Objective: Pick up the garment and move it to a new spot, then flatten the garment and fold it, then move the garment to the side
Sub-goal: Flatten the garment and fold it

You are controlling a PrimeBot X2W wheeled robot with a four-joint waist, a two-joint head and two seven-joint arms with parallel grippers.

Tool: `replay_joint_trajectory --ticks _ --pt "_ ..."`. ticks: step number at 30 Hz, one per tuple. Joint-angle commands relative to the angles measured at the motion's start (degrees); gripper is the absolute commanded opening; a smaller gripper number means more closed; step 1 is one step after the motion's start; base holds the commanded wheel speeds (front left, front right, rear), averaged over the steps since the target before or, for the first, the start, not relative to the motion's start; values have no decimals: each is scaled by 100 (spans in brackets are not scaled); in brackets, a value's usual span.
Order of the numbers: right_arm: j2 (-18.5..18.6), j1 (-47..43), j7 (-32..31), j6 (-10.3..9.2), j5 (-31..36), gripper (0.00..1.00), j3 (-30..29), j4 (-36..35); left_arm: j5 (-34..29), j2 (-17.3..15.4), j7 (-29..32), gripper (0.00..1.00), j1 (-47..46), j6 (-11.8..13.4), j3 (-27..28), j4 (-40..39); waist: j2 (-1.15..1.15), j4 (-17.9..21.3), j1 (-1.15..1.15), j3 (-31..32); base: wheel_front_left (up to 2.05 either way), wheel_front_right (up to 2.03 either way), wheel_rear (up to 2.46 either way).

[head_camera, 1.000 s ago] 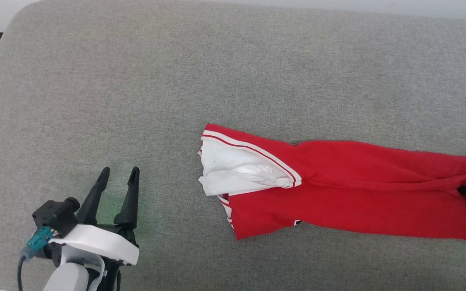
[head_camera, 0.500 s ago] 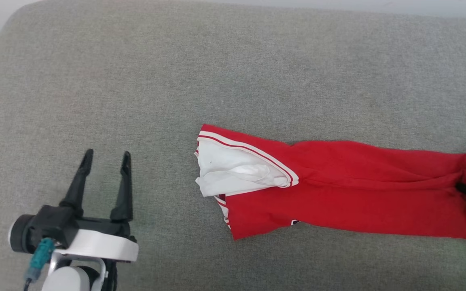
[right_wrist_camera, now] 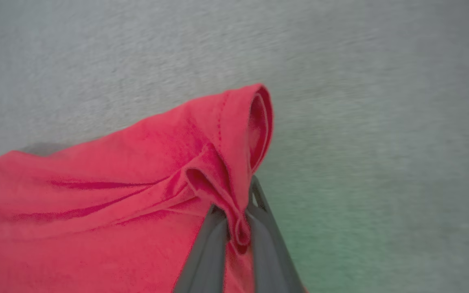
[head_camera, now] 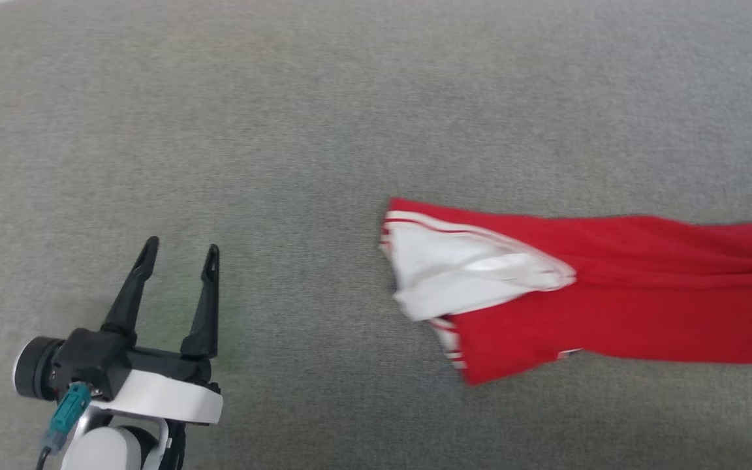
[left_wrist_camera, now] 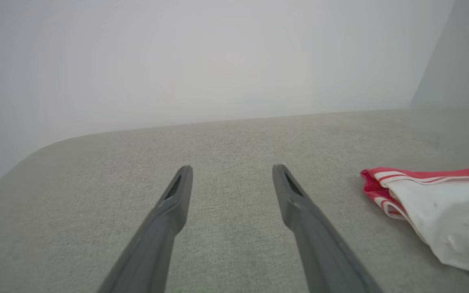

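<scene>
Since a second back, my right gripper (right_wrist_camera: 235, 211) has gone from spread to pressed together, and it now pinches a bunched fold at the red end of the shirt (head_camera: 624, 307); the head camera has swung too, but I do read the shirt's shift across that view as a real move. Shirt lies stretched long on the grey fabric surface (head_camera: 284, 130), white sleeve (head_camera: 467, 274) at its left end, red body running off the right edge of the head view. Left gripper (head_camera: 180, 251) hangs over bare fabric, fingers spread, holding nothing, well apart from the sleeve end
</scene>
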State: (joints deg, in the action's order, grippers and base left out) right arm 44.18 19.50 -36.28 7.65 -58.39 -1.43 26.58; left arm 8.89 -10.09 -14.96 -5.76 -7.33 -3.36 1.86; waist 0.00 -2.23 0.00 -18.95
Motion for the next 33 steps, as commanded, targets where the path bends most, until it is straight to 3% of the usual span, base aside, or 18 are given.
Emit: replay_joint_trajectory --ticks 1,10,16,23,33 --pt "57 53 50 -30 10 0 -72 60 8 -31 -29 100 -84 -20 -7 4 0 75 0 -55 0 0 0" --pt "599 48 302 -29 -23 0 -984 579 14 -136 -29 100 -236 -14 -100 -51 0 296 0 -158 0 0 0" --pt "512 -35 343 -29 -16 0 -1183 580 -17 -135 -29 100 -256 -14 -132 6 0 351 0 -115 0 0 0" --pt "400 -304 232 -17 97 0 -937 -63 -4 -124 -29 100 -224 -15 -168 105 0 320 0 -17 0 0 0" --pt "213 -622 196 -17 246 0 -248 -1596 -13 -51 -29 100 -111 -15 -102 183 0 99 0 194 0 0 0"
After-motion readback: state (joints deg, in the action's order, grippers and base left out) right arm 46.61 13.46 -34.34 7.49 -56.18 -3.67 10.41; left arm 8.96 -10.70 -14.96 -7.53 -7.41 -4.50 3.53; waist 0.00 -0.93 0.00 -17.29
